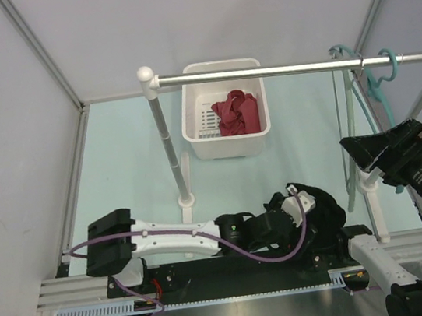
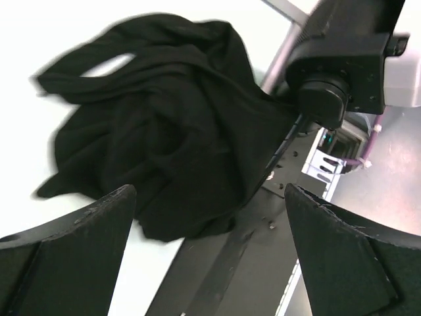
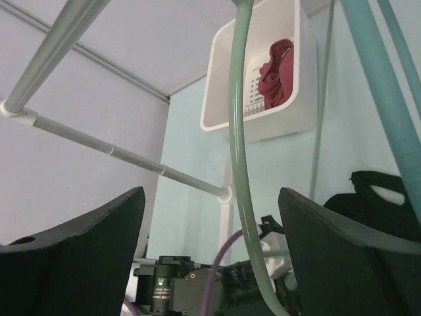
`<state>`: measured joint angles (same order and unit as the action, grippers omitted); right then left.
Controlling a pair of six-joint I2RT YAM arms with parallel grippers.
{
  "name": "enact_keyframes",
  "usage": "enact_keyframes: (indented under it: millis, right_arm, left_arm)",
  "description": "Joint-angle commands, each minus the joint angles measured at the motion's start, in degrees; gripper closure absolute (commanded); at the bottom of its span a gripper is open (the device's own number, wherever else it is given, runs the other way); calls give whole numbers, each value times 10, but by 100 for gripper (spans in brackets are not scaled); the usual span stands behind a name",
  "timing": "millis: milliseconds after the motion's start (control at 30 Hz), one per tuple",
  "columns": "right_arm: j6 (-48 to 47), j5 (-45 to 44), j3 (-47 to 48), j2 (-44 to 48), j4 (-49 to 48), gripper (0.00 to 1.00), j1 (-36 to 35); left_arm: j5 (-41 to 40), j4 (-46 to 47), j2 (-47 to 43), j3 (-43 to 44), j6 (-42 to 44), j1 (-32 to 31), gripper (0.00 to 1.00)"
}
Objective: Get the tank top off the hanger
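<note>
Tank top: the black tank top (image 1: pixel 322 207) lies crumpled at the near edge of the surface (image 1: pixel 125 162), partly over the dark base plate between the two arms and well apart from the hanger.
Hanger: the teal hanger (image 1: pixel 376 76) hangs bare from the right end of the rail (image 1: pixel 292 66).
Step in hand: judged from this, the garment is not yet on the hanger and the job is still to be done. What remains is to lift the hanger off the rail with the right arm, bring it down to the tank top, and put the garment on it.
Left claw: the left claw (image 2: pixel 207 191) is spread wide and grips nothing. The cloth lies bunched just ahead of its fingers; whether a tip brushes the hem cannot be told.
Right claw: the right claw (image 3: pixel 210 194) gapes wide beside the rail's right post, the hanger's wire running down between its fingers and not clamped.
Beyond: a white basket (image 1: pixel 225 146) holding a red cloth (image 1: pixel 236 113) sits behind the rail.
</note>
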<state>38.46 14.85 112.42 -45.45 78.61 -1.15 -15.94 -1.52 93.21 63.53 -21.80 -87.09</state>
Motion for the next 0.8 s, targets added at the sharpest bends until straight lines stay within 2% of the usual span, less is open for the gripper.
enact_keyframes:
  millis: [0,67,267,367,467,500,533,567,600,633,667,700,767]
  right_arm:
    - [-37,4,33,4,-14,7,2]
    - [-46,18,40,4,-14,1,2]
    - [-66,34,57,19,-37,0,-11]
    - [-72,17,58,33,-46,0,-33]
    - [-72,-21,54,48,-51,0,-62]
    - [-70,-32,55,50,-50,0,-70]
    - [-68,-57,55,54,-50,0,-81]
    - [-66,-81,54,62,-49,0,-110]
    - [-62,-104,53,66,-48,0,-118]
    - [-59,-115,52,69,-50,0,-127]
    - [-59,-125,53,74,-50,0,-145]
    - [-58,-140,50,77,-50,0,-153]
    - [-63,-148,50,82,-56,0,-171]
  left_arm:
    - [54,33,53,46,11,2,1]
    - [57,33,86,59,10,5,1]
    - [46,45,150,66,3,24,1]
    - [55,64,168,53,-4,36,9]
    - [70,87,177,40,-11,45,25]
    - [72,95,179,35,-12,46,41]
    - [71,96,178,34,-14,49,49]
    - [70,98,168,27,-9,52,66]
    - [72,98,162,23,-5,57,71]
    - [72,97,157,21,-2,59,85]
    - [63,91,151,18,1,61,95]
    - [55,84,136,16,9,64,100]
    - [28,66,115,9,26,68,100]
